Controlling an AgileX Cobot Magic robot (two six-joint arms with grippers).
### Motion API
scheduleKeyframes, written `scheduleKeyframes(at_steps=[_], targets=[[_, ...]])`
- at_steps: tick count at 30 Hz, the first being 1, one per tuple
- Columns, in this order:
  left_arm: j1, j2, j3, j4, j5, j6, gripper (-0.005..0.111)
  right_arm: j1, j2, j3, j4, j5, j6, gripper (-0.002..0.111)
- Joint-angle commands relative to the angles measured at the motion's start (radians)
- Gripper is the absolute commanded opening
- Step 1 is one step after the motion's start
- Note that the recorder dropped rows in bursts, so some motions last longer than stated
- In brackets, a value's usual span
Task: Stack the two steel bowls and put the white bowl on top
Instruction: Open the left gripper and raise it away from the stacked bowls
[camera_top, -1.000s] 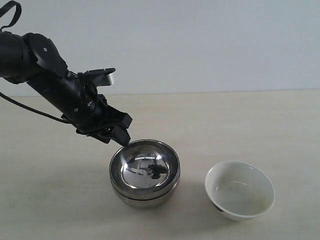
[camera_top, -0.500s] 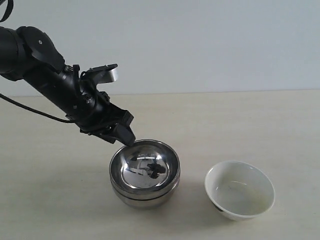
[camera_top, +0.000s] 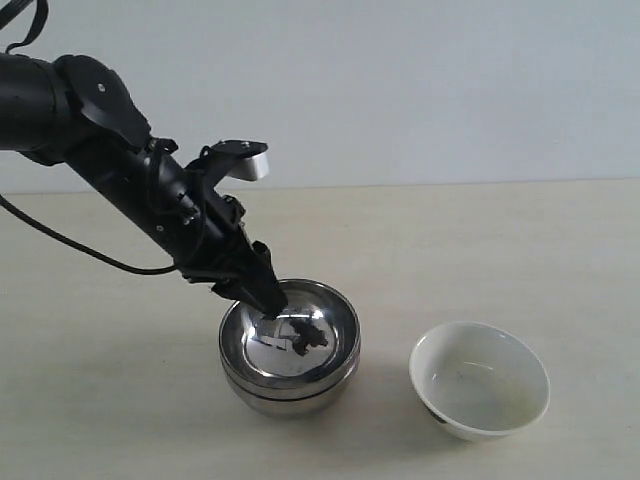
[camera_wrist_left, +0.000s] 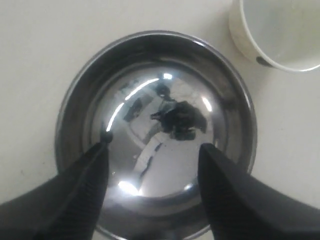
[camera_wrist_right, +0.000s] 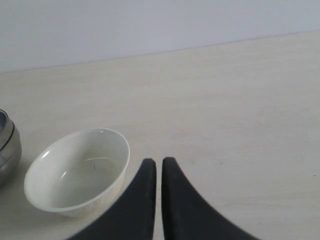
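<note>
The two steel bowls (camera_top: 290, 345) sit nested, one inside the other, at the table's middle front; the left wrist view looks down into the upper one (camera_wrist_left: 155, 125). My left gripper (camera_top: 268, 297) hangs open over the stack's far-left rim, its black fingers (camera_wrist_left: 87, 185) spread above the bowl's inside with nothing between them. The white bowl (camera_top: 480, 380) stands upright to the right of the stack, apart from it, a dark mark on its outer side (camera_wrist_left: 264, 61). My right gripper (camera_wrist_right: 159, 161) is shut and empty, up in the air away from the white bowl (camera_wrist_right: 77, 172); it is out of the exterior view.
The pale wooden table (camera_top: 500, 250) stretches behind and to the right of the bowls, ending at a plain light wall. The left arm's black cable (camera_top: 90, 252) trails over the table at the left.
My left arm has moved right, bringing its open gripper from beside the stack's rim to over the upper steel bowl. The bowls have not moved.
</note>
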Motion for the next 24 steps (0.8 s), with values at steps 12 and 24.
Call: scheduleKeyframes(at_steps=[12,24], targets=[[-0.156,-0.009,-0.053,-0.009,-0.149,0.024,0.051,-0.003,-0.004,0.0,0.0,-0.007,0.003,0.0],[-0.219,-0.002,-0.066,0.007,-0.271,0.035,0.051,-0.003,-0.004,0.0,0.0,-0.007,0.003,0.0]])
